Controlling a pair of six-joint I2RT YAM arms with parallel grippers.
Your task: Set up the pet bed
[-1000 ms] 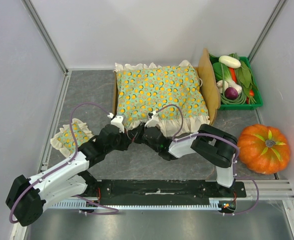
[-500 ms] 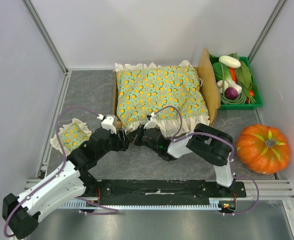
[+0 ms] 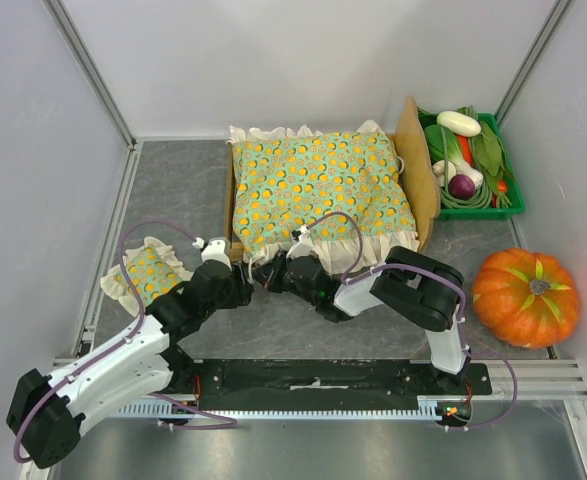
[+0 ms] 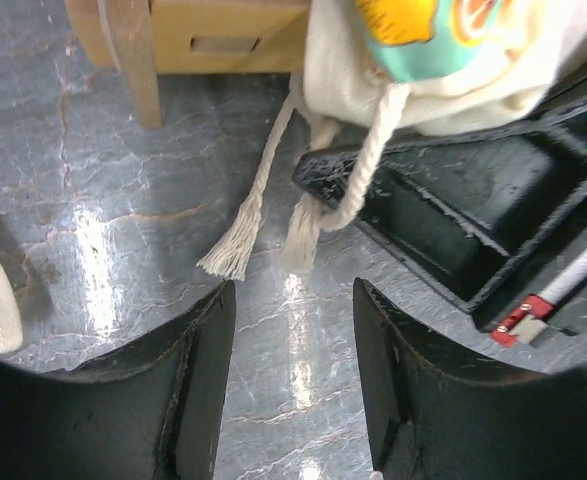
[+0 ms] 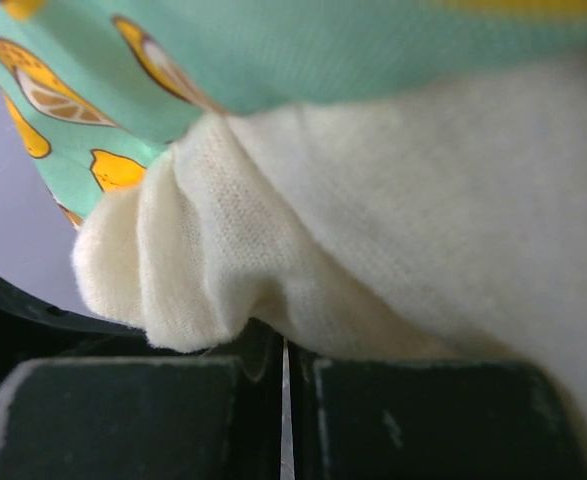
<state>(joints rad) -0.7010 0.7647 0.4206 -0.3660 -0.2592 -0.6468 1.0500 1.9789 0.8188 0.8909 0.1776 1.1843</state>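
The pet bed stands mid-table with its arched headboard at the right. The green orange-dotted cushion lies on it and hides the base. My right gripper is at the cushion's near-left corner. In the right wrist view it is shut under the cream frill. My left gripper is just left of it, open and empty over the floor. In the left wrist view the bed's wooden leg and the cushion's cords lie ahead of it.
The small matching pillow lies on the floor at the left, beside my left arm. A green crate of vegetables stands at the back right behind the headboard. An orange pumpkin sits at the right.
My left gripper has drawn back from the bed's near-left corner toward the near edge and sits lower. My right gripper stays shut under the frill and has barely moved.
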